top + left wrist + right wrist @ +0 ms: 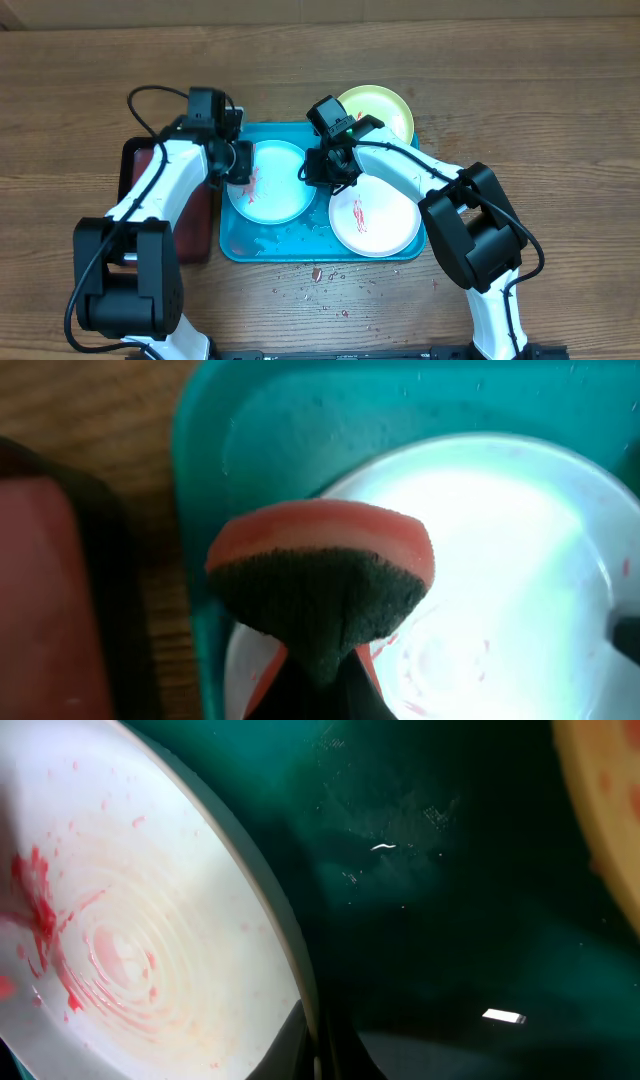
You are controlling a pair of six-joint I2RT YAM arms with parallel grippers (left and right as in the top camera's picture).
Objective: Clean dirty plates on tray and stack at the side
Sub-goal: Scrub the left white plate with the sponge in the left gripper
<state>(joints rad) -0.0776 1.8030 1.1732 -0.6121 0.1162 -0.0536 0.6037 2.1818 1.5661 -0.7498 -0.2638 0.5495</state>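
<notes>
The light blue plate (275, 185) lies on the left of the turquoise tray (290, 242), with red smears near its left rim. My left gripper (240, 165) is shut on a red sponge with a dark scrub face (320, 570), held at the plate's left rim (500, 540). My right gripper (328, 172) is shut on the plate's right rim (180, 870), one finger on each side (315, 1040). The cream plate (385, 225), streaked red, lies on the right of the tray. The lime green plate (385, 108) sits at the tray's back right corner and shows in the right wrist view (610, 810).
A dark red tray with a black rim (195, 230) lies on the table left of the turquoise tray, under my left arm. Wet smears mark the tray floor (430, 900). Red crumbs (320, 275) are scattered on the wooden table in front of the tray.
</notes>
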